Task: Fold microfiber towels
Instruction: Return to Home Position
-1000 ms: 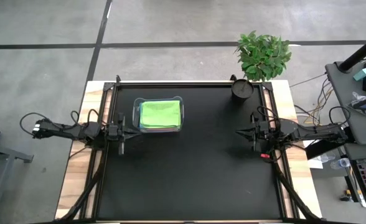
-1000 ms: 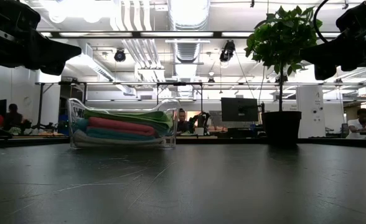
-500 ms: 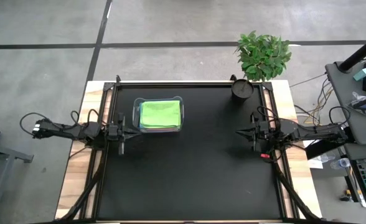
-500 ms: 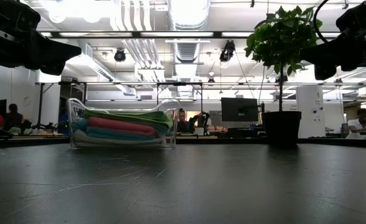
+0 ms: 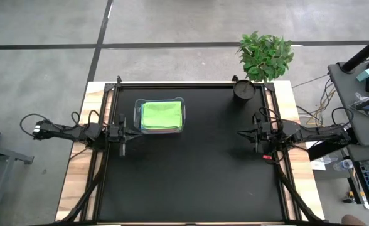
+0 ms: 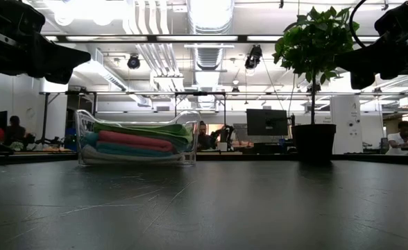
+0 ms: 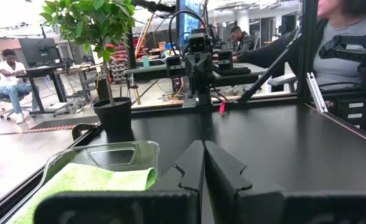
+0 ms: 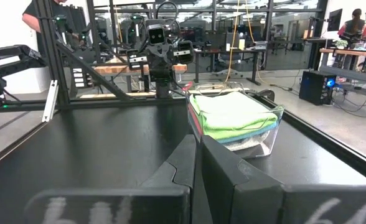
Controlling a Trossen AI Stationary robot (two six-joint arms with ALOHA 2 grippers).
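Both sets of fingers are pressed together with nothing held. The left gripper [image 7: 203,163] is parked at the table's left edge, just beside the clear tub [image 6: 85,126]. The right gripper [image 8: 196,158] is parked at the right edge, well apart from it. The microfiber towels [image 5: 162,115] are stacked folded in the tub, lime green on top. Not much is left to be botched, probably. If the left arm is swung wide, though, the tub could get nudged and the top towel slid off.

I stand in an open robotics lab, under white exposed ceiling ducts [image 6: 147,47], near black flat desk monitors [image 6: 267,122] and seated people at workstations [image 7: 10,70].
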